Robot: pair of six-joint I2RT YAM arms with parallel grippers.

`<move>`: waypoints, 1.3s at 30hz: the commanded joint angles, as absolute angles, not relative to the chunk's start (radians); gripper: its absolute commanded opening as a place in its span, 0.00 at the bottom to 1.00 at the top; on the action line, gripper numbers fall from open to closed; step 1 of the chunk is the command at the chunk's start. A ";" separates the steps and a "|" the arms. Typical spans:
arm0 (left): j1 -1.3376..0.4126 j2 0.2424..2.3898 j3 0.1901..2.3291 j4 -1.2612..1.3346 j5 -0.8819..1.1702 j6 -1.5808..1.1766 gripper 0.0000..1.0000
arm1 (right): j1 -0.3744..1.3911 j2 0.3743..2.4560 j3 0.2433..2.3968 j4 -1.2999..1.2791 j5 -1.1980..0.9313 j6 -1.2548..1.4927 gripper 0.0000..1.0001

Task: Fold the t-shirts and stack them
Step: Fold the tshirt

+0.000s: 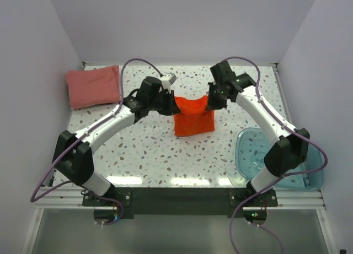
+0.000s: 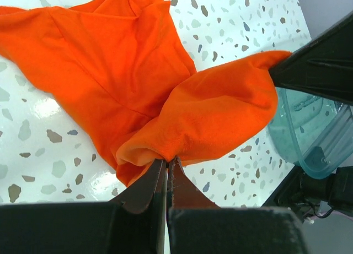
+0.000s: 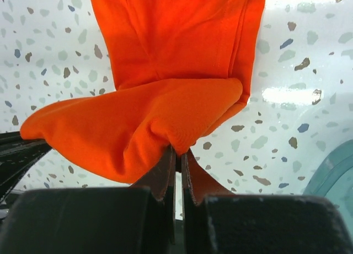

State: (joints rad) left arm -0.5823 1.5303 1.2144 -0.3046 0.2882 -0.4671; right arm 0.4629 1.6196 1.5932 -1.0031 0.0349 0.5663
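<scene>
From the top external camera, the translucent blue tub (image 1: pixel 249 148) sits on the speckled table (image 1: pixel 165 155) at its near right edge. The right arm crosses over the tub and hides part of it. What shows of its inside is plain blue plastic, and the covered part cannot be judged.

The bright orange-red shirt (image 1: pixel 193 119) is at the middle of the table. Its upper edge is lifted between the left gripper (image 1: pixel 170 104) and the right gripper (image 1: pixel 211 102), and the rest hangs down toward the tabletop. The fingertips themselves are too small here to read. The dusty pink-red shirt (image 1: pixel 94 86) lies folded in the far left corner, well apart from both arms.

In the left wrist view, the two fingers are pressed together on a bunched fold of the orange cloth, with no gap between them. The cloth stretches across to a dark shape at the right edge, where its far end disappears. A corner of the tub shows below that shape and is cut off by the frame, so its inside cannot be made out.

In the right wrist view, this gripper's fingers are likewise clamped on a thick fold of the orange shirt. The cloth sags leftward to a dark edge at the frame's side, and the shirt's body drapes away onto the table. Only a blurred sliver of the tub's rim shows at the lower right.
</scene>
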 commanded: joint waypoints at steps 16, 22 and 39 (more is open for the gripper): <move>-0.476 1.818 1.425 -0.219 0.368 -0.420 0.00 | 0.362 1.926 1.885 -0.992 0.002 0.465 0.00; -0.425 1.933 1.553 -0.212 0.377 -0.434 0.00 | 0.319 2.075 2.080 -1.014 -0.032 0.454 0.00; -0.365 2.023 1.719 -0.253 0.275 -0.477 1.00 | 0.250 2.131 2.162 -0.847 -0.040 0.459 0.80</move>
